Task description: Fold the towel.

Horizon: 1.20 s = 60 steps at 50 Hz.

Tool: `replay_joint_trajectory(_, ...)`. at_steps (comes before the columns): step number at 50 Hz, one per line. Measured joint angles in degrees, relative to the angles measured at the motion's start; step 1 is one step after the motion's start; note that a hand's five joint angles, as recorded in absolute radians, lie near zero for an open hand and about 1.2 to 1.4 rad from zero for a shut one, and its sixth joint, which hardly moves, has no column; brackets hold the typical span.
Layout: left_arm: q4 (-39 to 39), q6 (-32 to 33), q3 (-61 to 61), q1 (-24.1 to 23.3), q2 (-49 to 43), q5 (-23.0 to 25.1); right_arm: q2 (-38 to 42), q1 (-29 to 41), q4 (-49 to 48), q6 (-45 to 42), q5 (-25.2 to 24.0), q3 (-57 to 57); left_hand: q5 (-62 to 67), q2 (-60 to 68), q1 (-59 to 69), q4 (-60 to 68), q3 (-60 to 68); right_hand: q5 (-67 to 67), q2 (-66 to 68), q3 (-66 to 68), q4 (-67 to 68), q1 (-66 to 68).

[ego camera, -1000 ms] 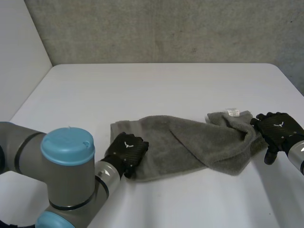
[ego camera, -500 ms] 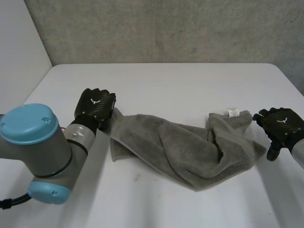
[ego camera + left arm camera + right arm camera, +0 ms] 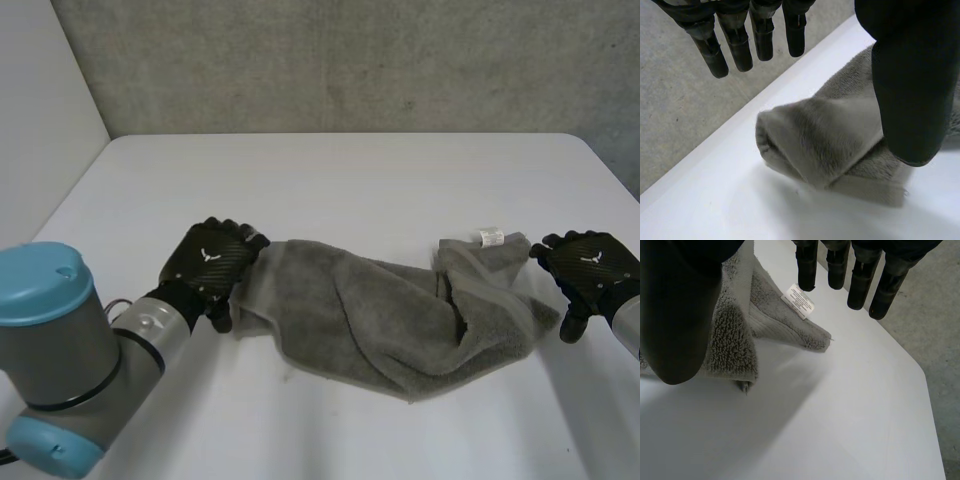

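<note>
A grey towel (image 3: 400, 315) lies bunched across the white table (image 3: 330, 180), stretched between my two hands. My left hand (image 3: 212, 268) hovers at the towel's left end, open, fingers (image 3: 740, 47) straight above a rolled fold of the towel (image 3: 825, 145), thumb (image 3: 910, 95) over the cloth. At the towel's right end, my right hand (image 3: 590, 272) is open too; its fingers (image 3: 860, 287) are straight above the corner of the towel (image 3: 765, 310) with the white label (image 3: 799, 301), its thumb (image 3: 680, 315) beside that end.
A grey wall (image 3: 340, 60) rises behind the table's far edge. The table's left edge (image 3: 70, 195) runs close past my left arm (image 3: 60, 350), and its right corner (image 3: 600, 160) lies beyond my right hand.
My left hand carried the towel's left end away from me and to the left, then came back a little and let go, fingers straightening. The towel now lies stretched out. My right hand barely moved.
</note>
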Motion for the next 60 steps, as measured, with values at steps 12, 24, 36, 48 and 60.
replay_joint_trajectory(12,-1.3,1.6,-0.9,-0.3,-2.3,-0.3,0.0,0.0,-0.1,-0.1,0.0,0.3,-0.3,-0.3,-0.2,-0.4,-0.4,0.0,0.0,0.0,0.0,0.0)
replay_joint_trajectory(24,3.6,1.6,1.3,-0.7,-9.8,-0.2,0.0,0.0,-0.4,-0.2,-0.2,0.7,7.3,7.1,6.9,6.9,7.0,0.0,0.0,0.0,0.0,0.0)
replay_joint_trajectory(36,5.3,1.4,3.5,-0.7,-12.1,-0.2,0.2,-0.1,-0.4,-0.3,-1.3,0.9,37.0,37.2,36.8,36.8,37.2,0.0,0.0,0.0,0.0,0.0)
replay_joint_trajectory(48,8.6,1.3,3.7,-0.7,-7.7,-0.7,0.0,-0.1,-0.1,-0.2,-1.2,0.8,53.2,54.2,51.8,54.0,54.1,0.0,0.0,0.0,0.0,0.0)
replay_joint_trajectory(60,6.2,1.0,2.1,-1.4,5.2,-0.4,-5.7,-0.2,4.5,0.2,-5.3,0.0,29.5,28.7,29.4,28.5,29.0,0.0,0.0,0.0,0.0,0.0)
